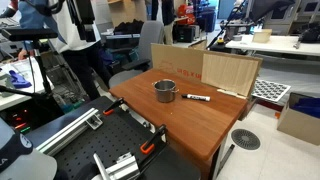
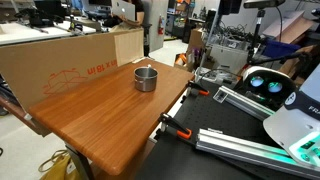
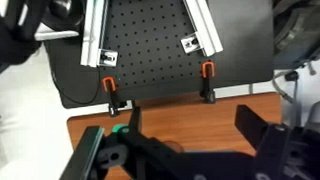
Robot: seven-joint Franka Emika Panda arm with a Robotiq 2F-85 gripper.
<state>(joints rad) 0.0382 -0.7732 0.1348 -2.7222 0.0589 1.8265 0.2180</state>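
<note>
Metal pot point(image 1: 165, 91) — upright, marker point(image 1: 197, 98) just beside

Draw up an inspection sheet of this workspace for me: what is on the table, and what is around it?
surface: wooden table, with orange clamps at its edge next to a black perforated board.
job's things: metal cup upright near the table's middle; black marker lying beside it, not touching.
clutter: cardboard box and a tan panel standing along the back edge.
grippers: gripper open and empty, above the clamped edge of the table.
cables: a thin black one beside the perforated board.
surroundings: desks with lab gear behind.
</note>
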